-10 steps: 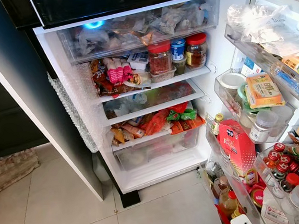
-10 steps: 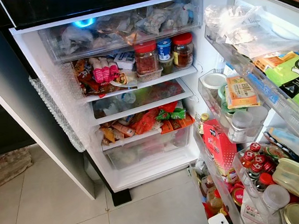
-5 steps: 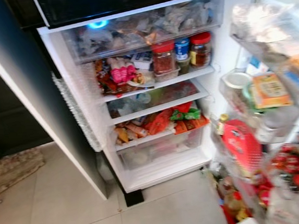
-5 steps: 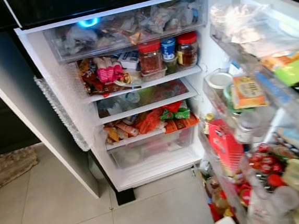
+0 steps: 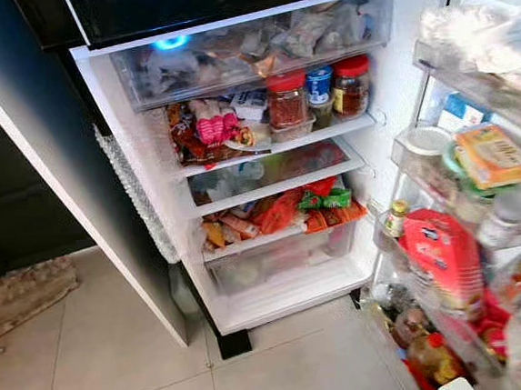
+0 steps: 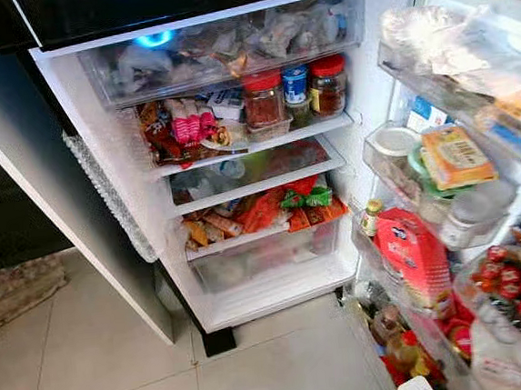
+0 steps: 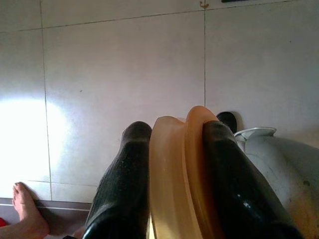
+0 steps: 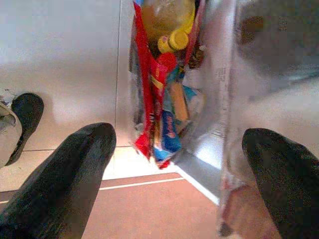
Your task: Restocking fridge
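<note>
1. A kitchen floor of pale tiles (image 5: 101, 355) runs up to an open fridge (image 5: 279, 298); a person's bare foot (image 7: 27, 211) rests on the tiles at the edge of the left wrist view.

2. Nearest, the left pincer (image 7: 177, 184) hangs low over the floor with its two black fingers closed tight on an orange disc-shaped item (image 7: 182, 174), seen edge-on (a lid or shallow plate, I cannot tell which). It looks stiff, thin and light; smooth plastic could slip, so the present hold across its flat faces, well in from the rim, seems the right one.

3. The right pincer (image 8: 184, 164) is spread wide and holds nothing, aimed down at the low door shelf where red packets (image 8: 159, 99) and a yellow-capped bottle (image 8: 167, 25) sit.

4. The open door (image 5: 483, 230) on the right is crowded: a red carton (image 5: 441, 257), small red-capped jars (image 6: 509, 269) and a yellow-labelled tub (image 5: 494, 152), blurred and cut off by the frame edge.

5. Farther in, the shelves are full: snack packets (image 5: 280, 213) above a clear drawer (image 5: 275, 262), then three jars (image 5: 316, 94) on the upper shelf.

6. Farthest, the top drawer (image 5: 247, 45) holds frosted bags whose contents I cannot make out; a free spot for the disc is not obvious.
</note>
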Motion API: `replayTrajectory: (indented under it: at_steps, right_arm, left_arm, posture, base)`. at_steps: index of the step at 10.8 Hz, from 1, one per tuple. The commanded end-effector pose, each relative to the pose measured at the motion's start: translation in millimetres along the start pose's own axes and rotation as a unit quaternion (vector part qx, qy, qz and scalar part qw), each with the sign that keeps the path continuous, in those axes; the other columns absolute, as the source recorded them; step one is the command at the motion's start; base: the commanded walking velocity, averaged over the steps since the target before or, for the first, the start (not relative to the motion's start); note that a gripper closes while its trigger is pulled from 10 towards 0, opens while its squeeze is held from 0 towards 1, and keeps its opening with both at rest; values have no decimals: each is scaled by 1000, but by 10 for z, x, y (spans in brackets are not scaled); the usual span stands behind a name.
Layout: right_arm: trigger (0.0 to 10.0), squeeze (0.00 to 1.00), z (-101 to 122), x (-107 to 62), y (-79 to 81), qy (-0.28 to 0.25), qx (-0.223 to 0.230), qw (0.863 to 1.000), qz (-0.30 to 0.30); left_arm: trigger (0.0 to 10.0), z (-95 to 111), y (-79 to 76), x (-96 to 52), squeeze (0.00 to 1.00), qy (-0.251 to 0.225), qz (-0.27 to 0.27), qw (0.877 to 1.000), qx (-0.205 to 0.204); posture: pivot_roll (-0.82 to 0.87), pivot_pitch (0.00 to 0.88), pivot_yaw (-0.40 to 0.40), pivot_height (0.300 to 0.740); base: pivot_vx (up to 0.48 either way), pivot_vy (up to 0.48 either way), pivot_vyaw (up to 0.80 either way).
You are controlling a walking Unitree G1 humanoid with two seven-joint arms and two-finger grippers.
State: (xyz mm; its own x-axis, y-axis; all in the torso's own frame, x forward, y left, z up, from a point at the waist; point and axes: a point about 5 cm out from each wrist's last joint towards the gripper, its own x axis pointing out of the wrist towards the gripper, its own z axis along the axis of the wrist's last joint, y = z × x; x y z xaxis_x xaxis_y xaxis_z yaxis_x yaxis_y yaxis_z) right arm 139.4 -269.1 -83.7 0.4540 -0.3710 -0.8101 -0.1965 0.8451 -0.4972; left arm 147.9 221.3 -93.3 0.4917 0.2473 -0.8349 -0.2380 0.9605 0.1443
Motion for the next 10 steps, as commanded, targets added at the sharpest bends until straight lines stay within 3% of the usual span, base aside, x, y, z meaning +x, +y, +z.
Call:
replayTrajectory:
  at_steps: [1, 8, 10]
  right_arm:
    - [10000, 0, -11, -5, 29, 2, 6, 1000, 3]
    - [10000, 0, 15, -21, 164, 0, 16, 1000, 24]
    - [10000, 0, 73, -43, 328, -5, 119, 989, 83]
  left_arm:
    - [10000, -42, -71, -7, 0, 11, -17, 1000, -7]
    - [10000, -32, -80, -6, 0, 8, -22, 1000, -5]
    - [10000, 42, -77, -9, 0, -32, -24, 999, 14]
  posture:
    - [-53, 0, 46, 740]
    - [-52, 0, 48, 740]
    - [-46, 0, 46, 740]
  base:
    - [0, 0, 0]
    - [0, 0, 0]
    - [0, 0, 0]
